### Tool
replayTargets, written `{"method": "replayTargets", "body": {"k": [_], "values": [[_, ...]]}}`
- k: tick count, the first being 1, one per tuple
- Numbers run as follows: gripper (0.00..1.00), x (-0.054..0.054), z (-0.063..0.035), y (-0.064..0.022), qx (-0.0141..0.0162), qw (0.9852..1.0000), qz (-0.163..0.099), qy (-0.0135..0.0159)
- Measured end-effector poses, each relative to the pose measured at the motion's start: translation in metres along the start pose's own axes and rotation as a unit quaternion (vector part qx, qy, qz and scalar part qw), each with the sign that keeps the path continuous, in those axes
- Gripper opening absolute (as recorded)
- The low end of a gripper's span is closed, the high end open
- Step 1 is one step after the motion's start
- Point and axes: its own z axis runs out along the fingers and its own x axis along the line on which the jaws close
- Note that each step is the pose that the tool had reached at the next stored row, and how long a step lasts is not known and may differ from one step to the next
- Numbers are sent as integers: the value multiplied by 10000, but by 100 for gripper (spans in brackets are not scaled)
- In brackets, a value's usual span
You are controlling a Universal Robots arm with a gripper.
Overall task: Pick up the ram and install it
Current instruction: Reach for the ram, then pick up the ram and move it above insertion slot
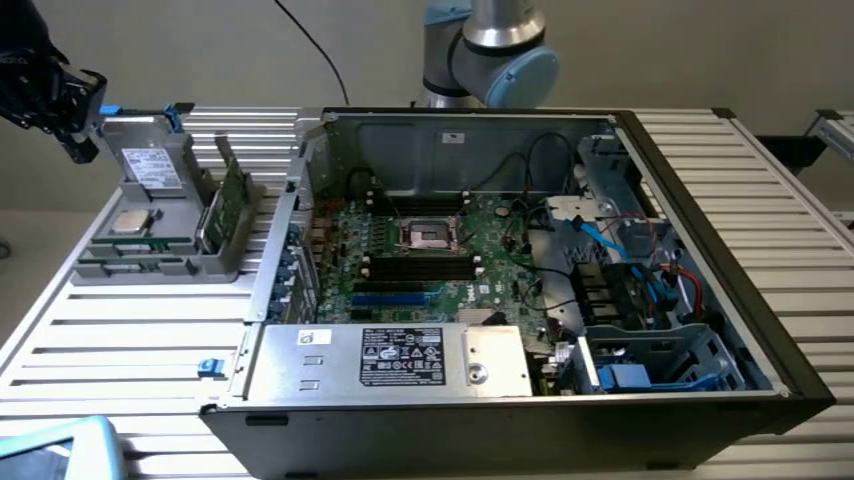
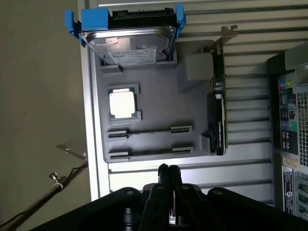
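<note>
My black gripper point(image 1: 78, 140) hangs at the exterior view's upper left, above the far end of the grey parts tray point(image 1: 187, 262). In the wrist view its fingertips point(image 2: 164, 169) press together with nothing between them, over the slatted table just off the tray point(image 2: 159, 96). Two thin strips stand edge-on in the tray's long slots. They look like the ram point(image 2: 149, 131), with a second stick point(image 2: 149, 152) beside it. I cannot make out their labels. The open computer case shows the motherboard point(image 1: 441, 285) with its dark memory slots point(image 1: 422, 266).
The tray also carries a hard drive in a blue bracket point(image 2: 127, 33), a square silver processor point(image 2: 122, 104) and an upright expansion card point(image 2: 217, 115). Cables and a drive cage point(image 1: 641, 290) crowd the case's right side. A power supply point(image 1: 394, 358) sits at its front.
</note>
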Motion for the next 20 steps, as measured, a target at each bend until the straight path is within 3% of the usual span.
{"method": "replayTargets", "body": {"k": [3, 7, 18, 20], "values": [[11, 10, 23, 94, 4, 10000, 1, 8], [11, 15, 33, 146, 5, 10000, 0, 17], [11, 15, 33, 152, 5, 10000, -7, 18], [11, 16, 33, 153, -3, 9999, -135, 25]]}}
